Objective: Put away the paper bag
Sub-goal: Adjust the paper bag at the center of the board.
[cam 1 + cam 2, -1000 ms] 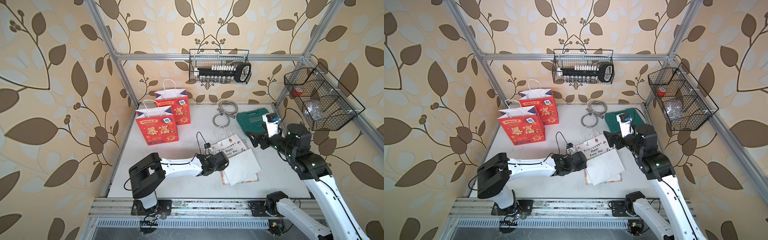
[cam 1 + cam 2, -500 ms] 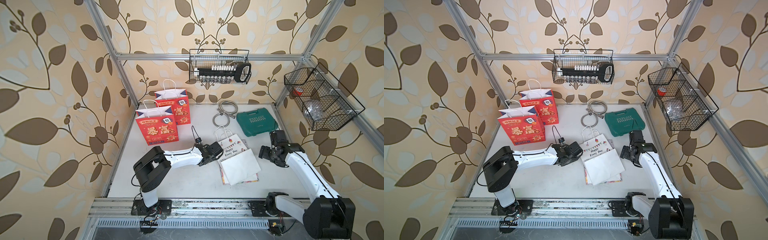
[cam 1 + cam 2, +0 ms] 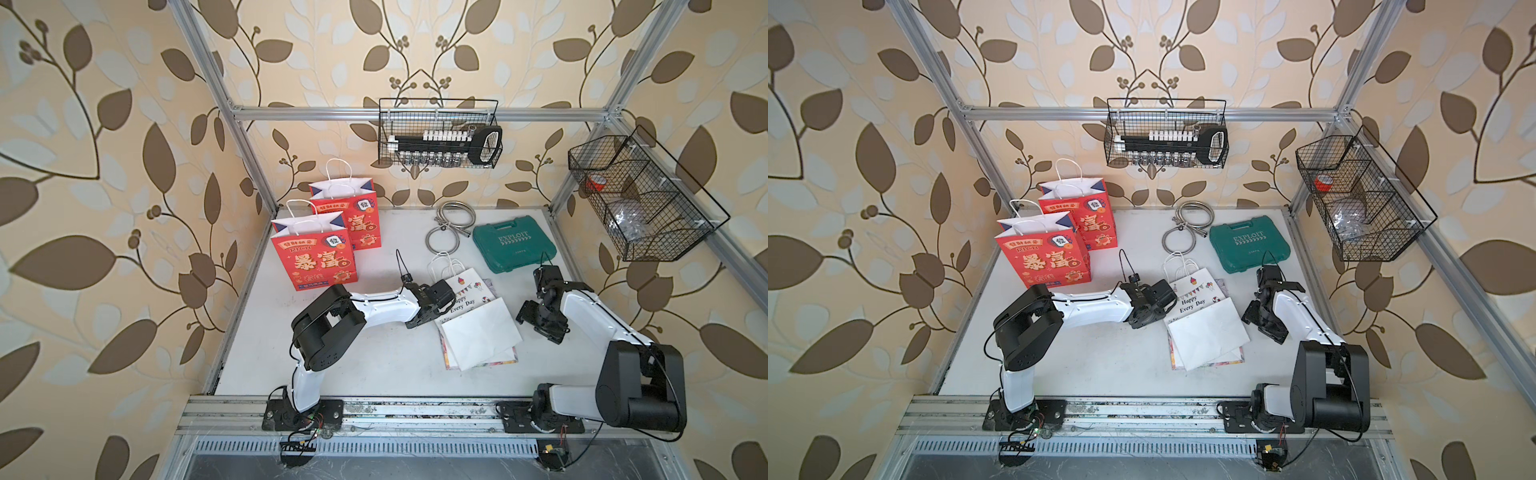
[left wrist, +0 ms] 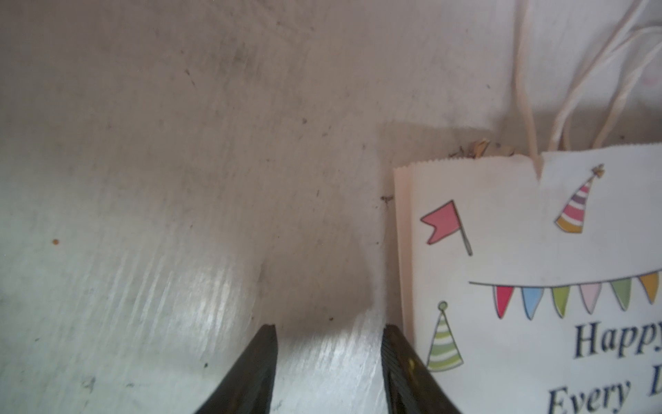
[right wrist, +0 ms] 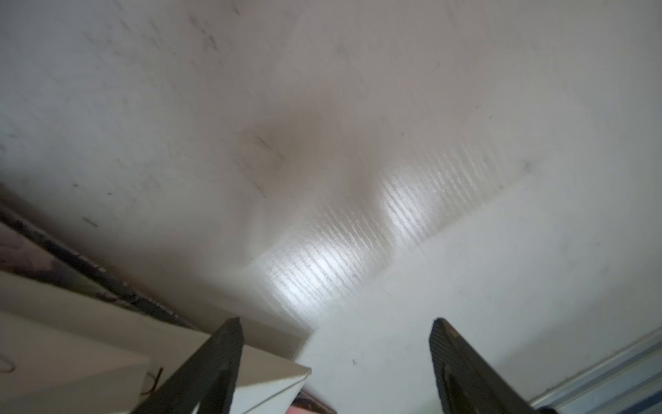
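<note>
The paper bag is white, printed "Happy Every Day", and lies flat mid-table with its string handles toward the back, on top of other flat bags. My left gripper sits low at its left edge. In the left wrist view that gripper is open over bare table, one finger right beside the bag's edge. My right gripper is low at the bag's right side. In the right wrist view it stands open wide, one finger over the bag's corner.
Two red gift bags stand upright at the back left. A green tool case and a coiled metal hose lie at the back. Wire baskets hang on the back rail and the right rail.
The right arm dropped from a raised pose over the green case down to the table right of the bag. The left gripper slid along the bag's left edge toward the back. Both grippers' jaws narrowed somewhat.
</note>
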